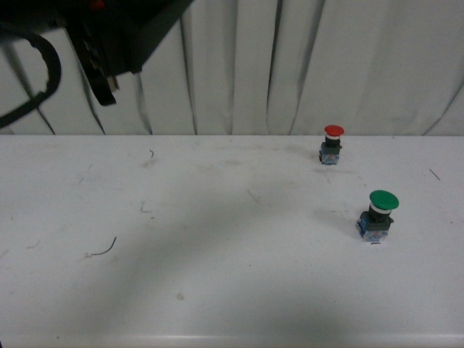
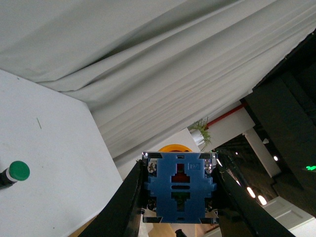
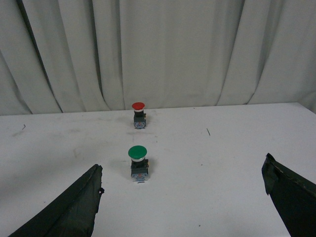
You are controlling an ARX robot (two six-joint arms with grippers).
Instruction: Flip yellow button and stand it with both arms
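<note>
Found yellow button (image 2: 178, 192) clamped between left gripper (image 2: 180, 173) fingers, held clear of table (image 1: 217, 275), blue contact block (image 2: 165, 182) facing wrist camera, yellow cap (image 2: 175, 147) behind it. Logged left arm (image 1: 109, 36) raised at upper left of front frame. Noted right gripper (image 3: 182, 202) spread wide. Saw red button (image 1: 333, 143) and green button (image 1: 378, 216) upright at right of front frame, apart.

Our left arm (image 1: 116, 36) is raised high above the surface (image 1: 217, 283), at the upper left of the front view. Its gripper (image 2: 179, 170) has both fingers (image 2: 126, 202) pressed against the sides of the yellow button (image 2: 178, 192), holding it in the air. Our right gripper (image 3: 181, 170) sits well above the surface, its fingers (image 3: 69, 212) spread wide and gripping nothing.
</note>
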